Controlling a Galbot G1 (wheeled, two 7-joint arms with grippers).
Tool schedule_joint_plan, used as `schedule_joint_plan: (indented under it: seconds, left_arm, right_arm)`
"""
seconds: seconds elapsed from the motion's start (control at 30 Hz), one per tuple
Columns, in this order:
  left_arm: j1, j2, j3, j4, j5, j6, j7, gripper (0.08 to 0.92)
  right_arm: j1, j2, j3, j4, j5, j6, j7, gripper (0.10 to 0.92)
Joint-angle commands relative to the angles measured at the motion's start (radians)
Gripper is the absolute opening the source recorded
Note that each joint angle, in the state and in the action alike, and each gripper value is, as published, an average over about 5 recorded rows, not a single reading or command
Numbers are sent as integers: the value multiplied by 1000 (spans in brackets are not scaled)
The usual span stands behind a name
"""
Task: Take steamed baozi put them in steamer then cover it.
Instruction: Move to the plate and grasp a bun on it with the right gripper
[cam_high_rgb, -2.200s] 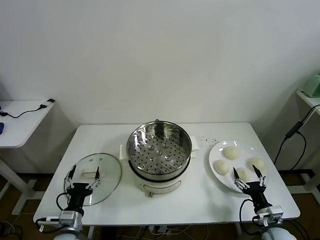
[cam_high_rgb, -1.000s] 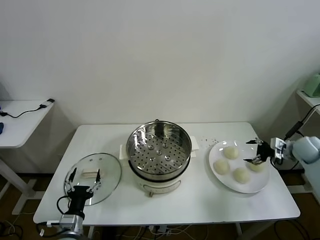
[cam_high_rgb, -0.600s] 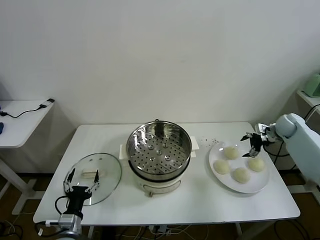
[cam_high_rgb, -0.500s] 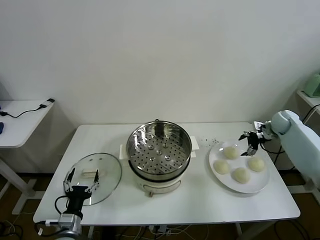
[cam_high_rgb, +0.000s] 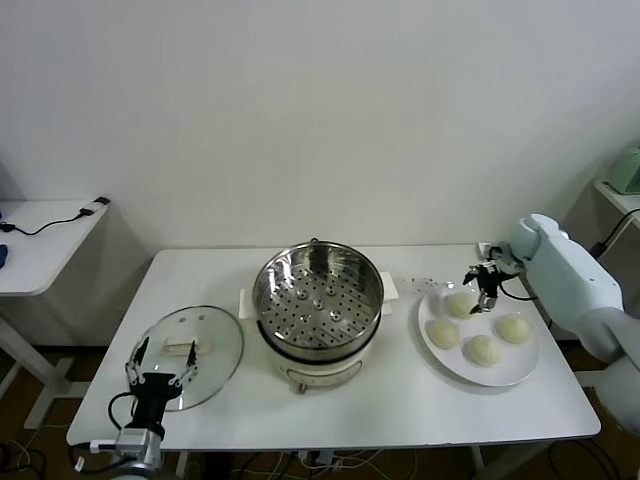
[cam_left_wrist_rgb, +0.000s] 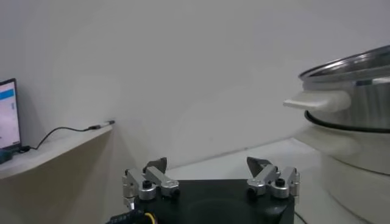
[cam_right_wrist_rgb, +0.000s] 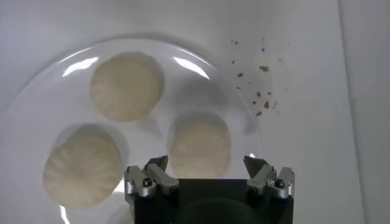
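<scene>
baozi (cam_high_rgb: 459, 304) round, no long axis; right hand (cam_high_rgb: 482, 283) spread wide above it, empty.

bench (cam_high_rgb: 400, 395): white, rectangular, standing against a pale wall
steamer (cam_high_rgb: 318, 300): at the middle of the bench, on its white base, open, perforated tray showing
cover (cam_high_rgb: 186, 356): flat on the bench at 8 o'clock from the steamer, near the front left edge, white handle up
plate (cam_high_rgb: 505, 371): white, at 3 o'clock from the steamer, carrying four baozi (cam_high_rgb: 482, 350)
specks (cam_high_rgb: 415, 281): small dark crumbs on the bench between steamer and plate, toward 2 o'clock of the steamer
</scene>
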Motion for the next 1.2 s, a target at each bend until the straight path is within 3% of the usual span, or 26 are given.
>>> schedule_joint_plan:
  seconds: [0.03,0.3,1.2]
  left_arm:
    - [-1,-1,0,5,-2,0,0,823]
    - [-4,-2,0,12,0,0,0,823]
    - [-5,-4,-2,21,9,-3,-1,823]
  right_arm:
    - [17,45,6,-69,-92,20,11,823]
    - [19,82,79,-122,-181,46,19,823]
    - [10,99,110,-139,-187,56,2,683]
